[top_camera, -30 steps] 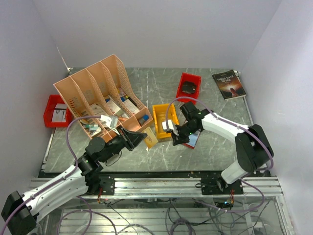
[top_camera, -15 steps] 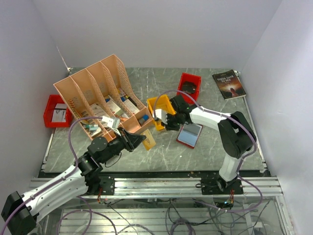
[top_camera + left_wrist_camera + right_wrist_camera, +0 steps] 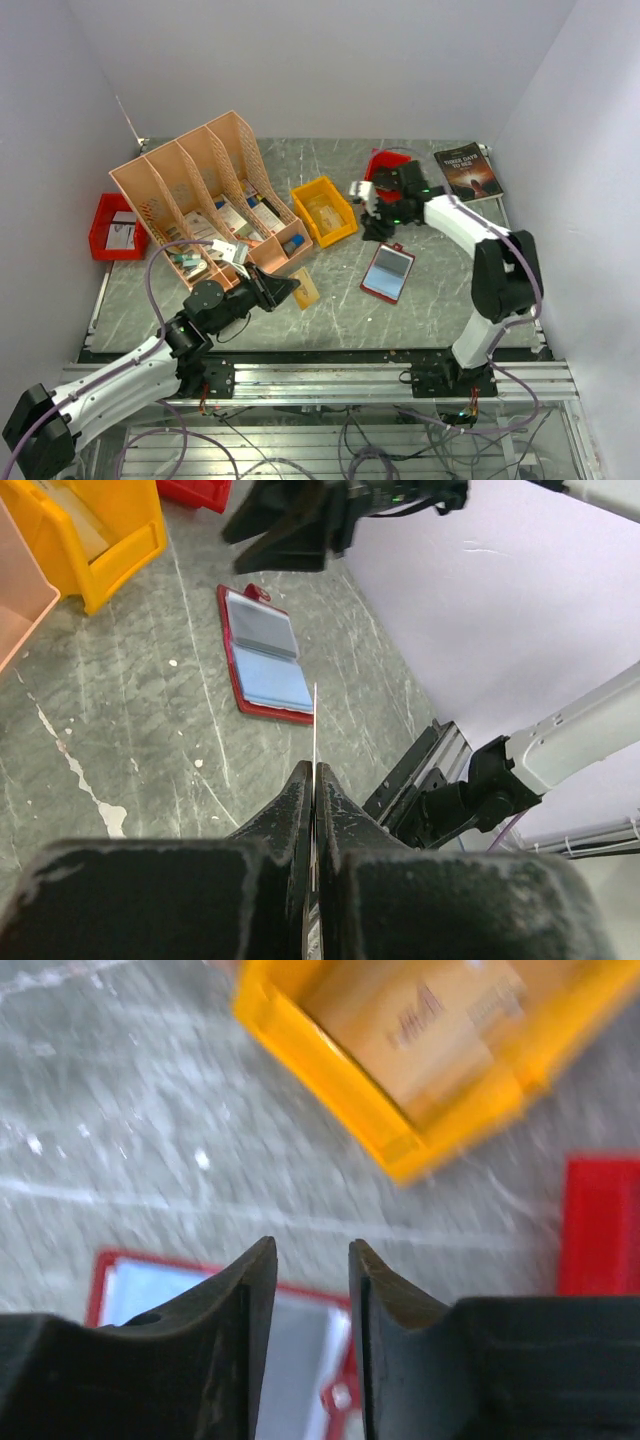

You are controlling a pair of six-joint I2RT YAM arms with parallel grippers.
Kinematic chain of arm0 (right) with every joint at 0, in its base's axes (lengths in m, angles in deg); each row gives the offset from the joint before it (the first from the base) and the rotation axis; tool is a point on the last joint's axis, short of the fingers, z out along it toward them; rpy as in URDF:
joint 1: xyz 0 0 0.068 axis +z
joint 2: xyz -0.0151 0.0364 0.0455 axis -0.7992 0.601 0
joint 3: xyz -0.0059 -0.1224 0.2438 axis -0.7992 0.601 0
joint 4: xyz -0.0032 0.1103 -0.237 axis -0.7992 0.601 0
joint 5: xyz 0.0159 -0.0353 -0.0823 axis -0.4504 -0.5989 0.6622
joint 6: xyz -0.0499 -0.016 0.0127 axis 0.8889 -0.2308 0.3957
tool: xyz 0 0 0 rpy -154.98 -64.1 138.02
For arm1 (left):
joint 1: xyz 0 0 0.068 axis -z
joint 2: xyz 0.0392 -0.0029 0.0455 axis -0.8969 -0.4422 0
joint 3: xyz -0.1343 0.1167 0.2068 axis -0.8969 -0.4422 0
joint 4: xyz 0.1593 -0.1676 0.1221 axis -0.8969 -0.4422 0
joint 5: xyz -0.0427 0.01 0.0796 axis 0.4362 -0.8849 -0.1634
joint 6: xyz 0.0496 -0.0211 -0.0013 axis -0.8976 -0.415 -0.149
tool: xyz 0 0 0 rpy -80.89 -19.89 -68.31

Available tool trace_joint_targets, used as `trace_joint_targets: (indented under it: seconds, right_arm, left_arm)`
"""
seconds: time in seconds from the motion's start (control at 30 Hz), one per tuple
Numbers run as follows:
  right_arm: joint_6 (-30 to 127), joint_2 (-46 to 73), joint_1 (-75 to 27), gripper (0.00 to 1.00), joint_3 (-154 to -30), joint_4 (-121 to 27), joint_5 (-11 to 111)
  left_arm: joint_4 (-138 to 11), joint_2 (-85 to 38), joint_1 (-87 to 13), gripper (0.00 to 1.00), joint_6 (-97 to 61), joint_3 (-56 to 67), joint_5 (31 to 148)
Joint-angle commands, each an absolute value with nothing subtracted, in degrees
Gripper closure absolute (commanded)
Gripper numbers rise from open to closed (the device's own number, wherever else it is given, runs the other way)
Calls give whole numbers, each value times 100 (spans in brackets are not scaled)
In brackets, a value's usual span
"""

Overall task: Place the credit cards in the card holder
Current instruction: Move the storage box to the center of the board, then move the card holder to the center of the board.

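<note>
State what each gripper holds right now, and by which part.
The left gripper pinches a credit card by its near edge, the rest sticking out past the fingertips. The right gripper holds nothing; its jaws stand apart, empty.

Left fingers (image 3: 290, 815) together, right fingers (image 3: 238, 1305) apart.

Look at your left arm (image 3: 110, 385) and right arm (image 3: 470, 228): smooth white shells, black joints. A purple cable (image 3: 148, 290) loops along each one. Your left gripper (image 3: 313, 775) has matte black fingers, scuffed grey at the edges; the right gripper (image 3: 312, 1260) is black too, with curved tips. The bases (image 3: 445, 380) are black.
</note>
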State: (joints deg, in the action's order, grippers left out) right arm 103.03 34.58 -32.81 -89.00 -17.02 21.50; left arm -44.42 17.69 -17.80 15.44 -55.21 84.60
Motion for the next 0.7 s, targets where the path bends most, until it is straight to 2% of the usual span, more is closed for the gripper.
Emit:
trace_joint_targets:
  seconds: [0.0,0.07,0.13,0.23,0.33,0.43,0.67]
  right_arm:
    - [10607,2996,-4195,60,-8451,-1146,1943]
    - [10489,3124,-4509,59,-8431,-1149,2302]
    - [10351,3288,-4775,63,-8420,-1260,2679]
    - [10226,3434,-4963,83,-8299,-1576,3300]
    - [10346,3619,-4985,96,-8198,-1678,3681]
    - [10464,3738,-4987,100,-8071,-1614,3707]
    - [10974,3318,-4892,100,-7653,-1041,3194]
  left_arm:
    - [-3848,1590,-1810,93,1589,-5616,8585]
    - [-3662,1448,-1810,93,1591,-5615,8610]
    - [-3587,1323,-1806,93,1583,-5566,8668]
    - [-3640,1248,-1808,93,1573,-5490,8729]
    - [-3607,1305,-1805,93,1593,-5537,8685]
    - [-3719,1363,-1805,93,1567,-5512,8651]
    - [-3724,1418,-1806,93,1659,-5548,8599]
